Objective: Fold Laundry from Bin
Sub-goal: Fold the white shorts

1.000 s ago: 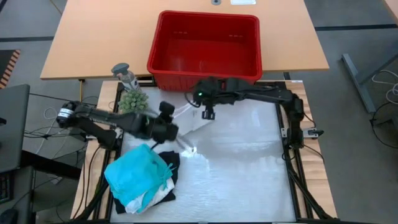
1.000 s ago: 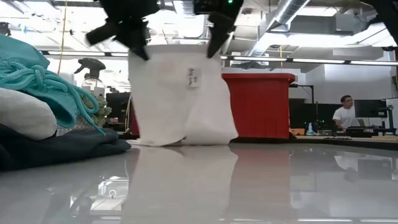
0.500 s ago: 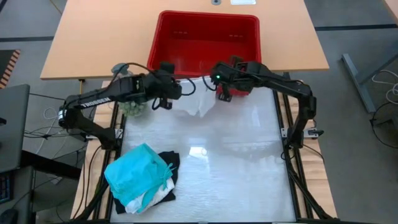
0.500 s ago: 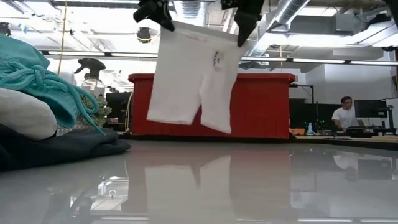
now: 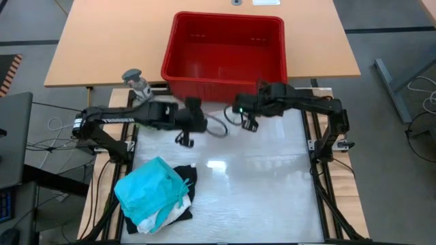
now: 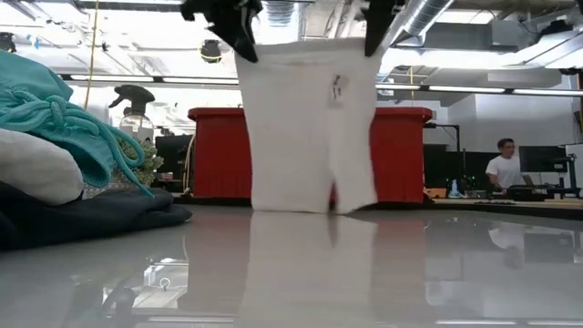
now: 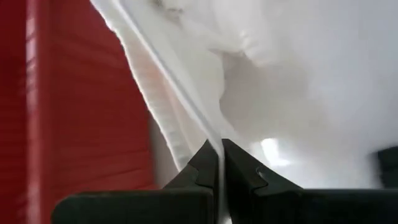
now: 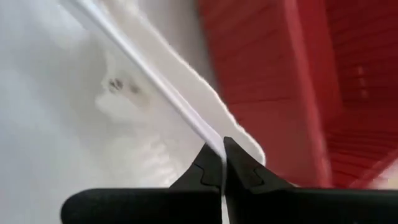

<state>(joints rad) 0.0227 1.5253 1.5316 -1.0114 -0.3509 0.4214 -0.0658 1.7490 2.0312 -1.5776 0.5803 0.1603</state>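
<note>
White garment (image 6: 310,128) hanging between left claw (image 6: 239,32), right claw (image 6: 378,27)

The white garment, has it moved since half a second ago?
Yes. The white garment has dropped lower against the red bin, hem near the table.

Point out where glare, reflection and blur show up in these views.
High view: a bright glare spot on the glossy table. Low view: the table mirrors the hanging white garment and the red bin; the near laundry pile looks soft. Both wrist views: garment and bin are smeared by blur.
</note>
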